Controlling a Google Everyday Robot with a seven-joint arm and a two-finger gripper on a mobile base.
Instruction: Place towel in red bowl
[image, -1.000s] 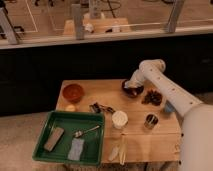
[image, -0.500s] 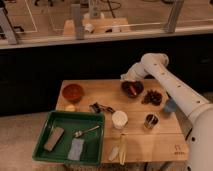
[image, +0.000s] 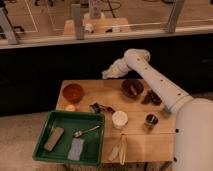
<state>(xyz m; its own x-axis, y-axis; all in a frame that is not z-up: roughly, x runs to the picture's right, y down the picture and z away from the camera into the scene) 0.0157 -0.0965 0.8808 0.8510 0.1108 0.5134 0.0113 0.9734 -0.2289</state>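
Observation:
The red bowl (image: 73, 92) stands at the back left of the wooden table (image: 135, 142). The towel (image: 76, 148), a small grey-blue cloth, lies flat in the green tray (image: 51, 118) at the front left. My gripper (image: 107, 74) hangs above the table's back edge, right of the red bowl and left of a dark bowl (image: 132, 88). It is far from the towel. The white arm runs from the lower right up over the table.
In the tray lie a spoon (image: 87, 132) and a grey block (image: 54, 138). On the table are a white cup (image: 119, 119), a small dark cup (image: 150, 120), dark items (image: 152, 97), a dark object (image: 99, 107), an orange fruit (image: 70, 107) and wooden utensils (image: 120, 149).
My gripper has moved left and up, from over the dark bowl to above the table's back edge nearer the red bowl. The towel has not moved.

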